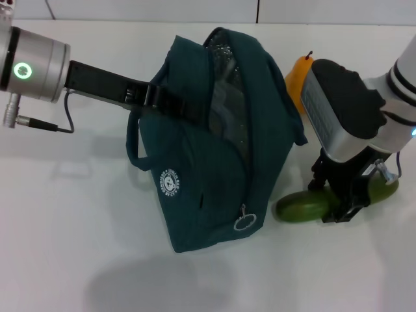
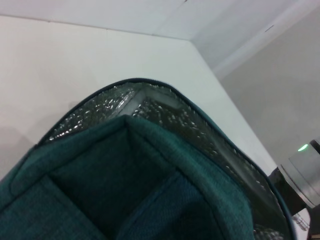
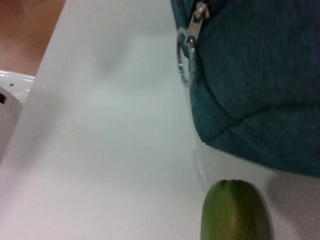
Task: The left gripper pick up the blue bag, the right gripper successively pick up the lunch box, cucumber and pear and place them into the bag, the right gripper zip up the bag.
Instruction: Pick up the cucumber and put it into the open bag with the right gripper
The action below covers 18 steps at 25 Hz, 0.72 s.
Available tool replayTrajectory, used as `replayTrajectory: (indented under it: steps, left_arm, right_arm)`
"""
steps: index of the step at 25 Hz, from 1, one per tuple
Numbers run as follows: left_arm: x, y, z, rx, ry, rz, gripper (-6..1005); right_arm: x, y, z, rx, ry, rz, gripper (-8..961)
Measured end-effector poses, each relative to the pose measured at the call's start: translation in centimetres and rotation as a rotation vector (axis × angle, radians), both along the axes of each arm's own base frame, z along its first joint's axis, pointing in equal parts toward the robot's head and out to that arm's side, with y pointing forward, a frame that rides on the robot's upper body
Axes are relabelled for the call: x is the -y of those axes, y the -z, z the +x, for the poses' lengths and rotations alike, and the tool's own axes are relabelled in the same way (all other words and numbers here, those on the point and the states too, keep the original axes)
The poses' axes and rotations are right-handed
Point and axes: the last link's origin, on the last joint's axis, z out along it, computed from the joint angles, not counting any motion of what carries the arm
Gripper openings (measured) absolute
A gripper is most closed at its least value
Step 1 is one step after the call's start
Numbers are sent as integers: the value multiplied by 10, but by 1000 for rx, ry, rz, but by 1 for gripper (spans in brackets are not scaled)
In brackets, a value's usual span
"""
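The blue bag (image 1: 214, 162) stands tilted on the white table, its mouth open and its silvery lining (image 2: 165, 112) showing. My left gripper (image 1: 155, 97) is shut on the bag's upper rim by a handle and holds it up. To the bag's right, the cucumber (image 1: 302, 205) lies on the table. My right gripper (image 1: 341, 195) is down over the cucumber's middle, its fingers closed against both sides. One cucumber end (image 3: 235, 210) shows in the right wrist view. The pear (image 1: 296, 77) stands behind, partly hidden by the right wrist. The lunch box is inside the bag.
The zipper's silver ring pull (image 1: 243, 223) hangs at the bag's near lower corner, close to the cucumber's left end. The white table (image 1: 71, 227) stretches to the left and front of the bag. A table edge (image 3: 42, 60) lies near the right gripper's side.
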Motion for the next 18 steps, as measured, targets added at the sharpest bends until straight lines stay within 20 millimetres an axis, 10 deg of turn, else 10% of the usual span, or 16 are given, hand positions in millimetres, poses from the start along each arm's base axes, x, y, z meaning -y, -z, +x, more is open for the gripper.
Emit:
replayTrajectory:
  steps: [18]
  left_arm:
    - [6, -7, -5, 42, -7, 7, 38]
  right_arm:
    - [24, -45, 12, 39, 80, 71, 616]
